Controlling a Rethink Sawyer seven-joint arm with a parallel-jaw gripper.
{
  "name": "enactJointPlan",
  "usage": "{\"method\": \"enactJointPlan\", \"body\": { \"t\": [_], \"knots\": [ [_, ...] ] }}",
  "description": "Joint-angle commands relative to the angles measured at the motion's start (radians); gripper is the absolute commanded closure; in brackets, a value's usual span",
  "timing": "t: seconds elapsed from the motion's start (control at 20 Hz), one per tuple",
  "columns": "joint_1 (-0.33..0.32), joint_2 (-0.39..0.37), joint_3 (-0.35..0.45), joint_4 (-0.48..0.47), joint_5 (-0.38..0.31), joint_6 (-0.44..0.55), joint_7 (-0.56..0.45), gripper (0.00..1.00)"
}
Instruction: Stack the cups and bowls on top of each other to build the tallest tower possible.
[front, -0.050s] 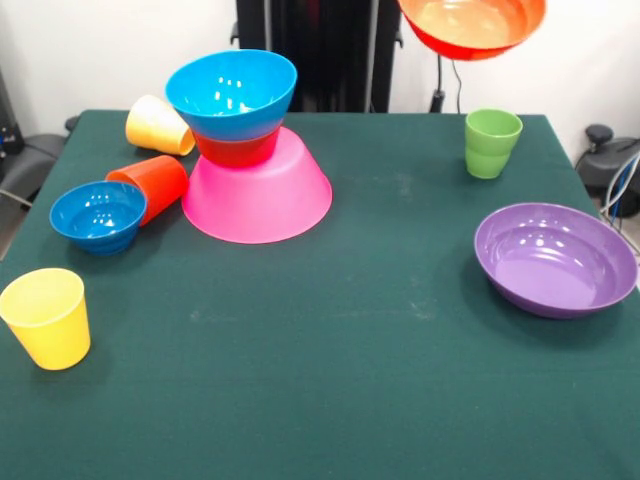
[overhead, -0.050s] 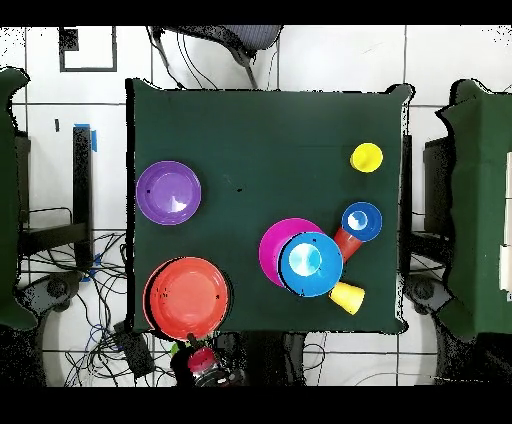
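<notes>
Apparently the wide orange bowl (front, -0.050s: 472, 25) hangs lifted off the worktop (front, -0.050s: 350, 330), bound for the tower (front, -0.050s: 245, 150), though I cannot tell the claw's grip

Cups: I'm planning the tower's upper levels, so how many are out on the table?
4. A yellow cup upright at the front left, another yellow cup and an orange-red cup on their sides beside the tower, a green cup upright far right.
</notes>
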Motion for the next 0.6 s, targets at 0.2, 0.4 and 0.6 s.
{"method": "enactJointPlan", "body": {
  "t": [0.2, 0.4, 0.6],
  "knots": [
    [-0.045, -0.045, 0.024, -0.054, -0.122, 0.086, 0.11, 1.0],
    [-0.072, -0.071, 0.028, -0.057, -0.138, 0.081, 0.103, 1.0],
    [-0.102, -0.089, 0.024, -0.071, -0.175, 0.076, 0.098, 1.0]
  ]
}}
